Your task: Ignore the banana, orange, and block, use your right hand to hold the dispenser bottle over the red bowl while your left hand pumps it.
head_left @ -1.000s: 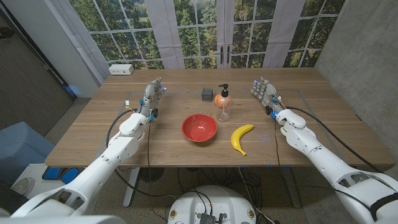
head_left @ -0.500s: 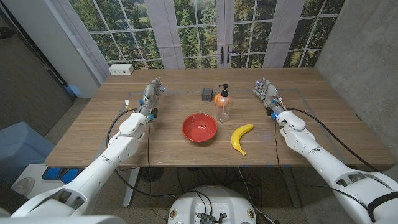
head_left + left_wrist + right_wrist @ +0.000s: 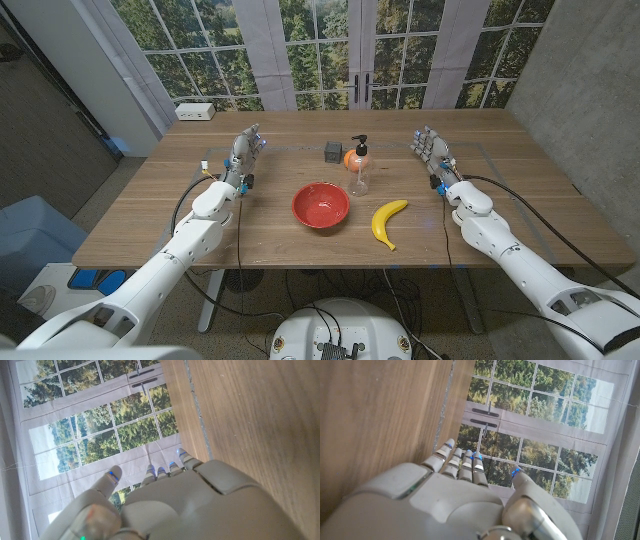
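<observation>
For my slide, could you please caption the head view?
Both hands, left hand and right hand, wait open beside the dispenser bottle, red bowl and banana.

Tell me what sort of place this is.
Likely an indoor test room, not a home: a bare wooden table, a printed window-and-trees backdrop hung behind it, grey walls, and cables under the table.

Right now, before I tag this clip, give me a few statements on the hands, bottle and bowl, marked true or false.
1. The right hand holds the bottle. False: it is open, apart from it.
2. The bowl sits nearer the robot than the bottle. True.
3. The left hand presses the pump. False: it holds nothing, off to the bowl's left.
4. The banana lies on the bowl's right. True.
</observation>
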You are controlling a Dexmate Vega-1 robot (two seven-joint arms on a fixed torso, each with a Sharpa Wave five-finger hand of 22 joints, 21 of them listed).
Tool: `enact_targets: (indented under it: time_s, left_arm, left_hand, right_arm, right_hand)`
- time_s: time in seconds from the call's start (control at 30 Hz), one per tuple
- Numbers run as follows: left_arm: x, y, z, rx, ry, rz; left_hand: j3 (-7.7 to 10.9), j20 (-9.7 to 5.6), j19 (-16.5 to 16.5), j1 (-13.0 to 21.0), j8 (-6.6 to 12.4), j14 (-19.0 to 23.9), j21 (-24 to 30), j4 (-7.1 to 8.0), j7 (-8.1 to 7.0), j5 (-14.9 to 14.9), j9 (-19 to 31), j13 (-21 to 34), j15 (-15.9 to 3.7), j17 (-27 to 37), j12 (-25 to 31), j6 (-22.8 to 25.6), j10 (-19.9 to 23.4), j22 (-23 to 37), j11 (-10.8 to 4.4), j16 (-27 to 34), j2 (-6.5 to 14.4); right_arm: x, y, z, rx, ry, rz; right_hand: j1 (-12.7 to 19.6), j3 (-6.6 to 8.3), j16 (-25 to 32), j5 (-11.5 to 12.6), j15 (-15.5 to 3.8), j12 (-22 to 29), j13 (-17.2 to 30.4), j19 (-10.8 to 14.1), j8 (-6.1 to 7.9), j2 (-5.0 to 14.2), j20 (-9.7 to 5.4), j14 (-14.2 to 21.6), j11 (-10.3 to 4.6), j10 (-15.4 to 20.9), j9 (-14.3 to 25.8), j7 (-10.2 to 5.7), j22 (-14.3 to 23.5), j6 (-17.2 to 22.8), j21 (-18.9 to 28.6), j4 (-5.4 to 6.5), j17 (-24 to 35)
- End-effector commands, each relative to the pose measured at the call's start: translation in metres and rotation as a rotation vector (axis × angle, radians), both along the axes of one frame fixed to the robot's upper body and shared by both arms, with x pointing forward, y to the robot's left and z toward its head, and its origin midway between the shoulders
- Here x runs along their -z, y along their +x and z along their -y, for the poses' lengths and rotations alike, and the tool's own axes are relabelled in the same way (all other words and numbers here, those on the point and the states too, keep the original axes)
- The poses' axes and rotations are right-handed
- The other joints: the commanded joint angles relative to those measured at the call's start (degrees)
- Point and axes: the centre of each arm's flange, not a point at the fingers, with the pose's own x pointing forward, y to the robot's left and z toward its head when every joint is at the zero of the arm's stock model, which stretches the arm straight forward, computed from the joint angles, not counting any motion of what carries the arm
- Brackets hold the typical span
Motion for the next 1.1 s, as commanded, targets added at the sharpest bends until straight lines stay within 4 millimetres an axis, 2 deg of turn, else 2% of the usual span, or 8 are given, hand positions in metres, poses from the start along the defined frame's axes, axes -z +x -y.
enact_targets:
  time_s: [0.03,0.6,1.1]
  left_arm:
    - [-0.001,0.001,0.002,0.009,0.006,-0.001]
    - [-0.005,0.002,0.002,0.006,0.008,0.001]
    - [-0.007,0.005,0.005,0.01,0.009,0.006]
  left_hand:
    - [0.29,-5.1,0.18,0.19,0.29,-0.12,-0.09,-0.47,-0.02,0.24,0.3,0.18,-3.95,-0.08,0.26,-0.11,-0.88,0.11,-0.13,0.34,5.61]
    - [0.3,-5.05,0.39,0.32,0.33,-0.04,-0.21,-0.73,-0.08,0.26,0.3,0.18,-3.92,-0.15,0.32,-0.04,-0.82,0.11,-0.13,0.32,5.5]
    - [0.33,-4.97,0.47,0.38,0.33,0.03,-0.31,-0.84,-0.05,0.28,0.3,0.18,-3.91,-0.16,0.33,-0.06,-0.84,0.12,-0.17,0.32,5.52]
  right_arm:
    - [0.007,-0.016,0.005,0.059,0.007,0.022]
    - [0.016,-0.036,0.008,0.105,0.025,0.046]
    - [0.027,-0.051,0.013,0.157,0.022,0.048]
  right_hand:
    - [0.37,0.12,0.2,-0.34,0.25,0.3,-0.07,0.68,0.25,-0.34,-0.42,0.31,0.19,0.66,0.2,0.39,0.28,0.37,0.26,-0.61,0.07]
    - [0.47,-0.16,0.43,-0.66,0.46,0.41,-0.09,1.39,0.36,-0.8,0.06,0.87,0.45,1.3,0.22,0.49,0.31,0.85,0.43,-1.66,-0.24]
    - [0.59,0.08,0.89,-0.78,-0.31,0.57,-0.09,2.47,0.55,0.33,0.06,1.61,-0.13,2.26,0.27,-0.04,0.38,1.73,0.67,-2.41,-0.36]
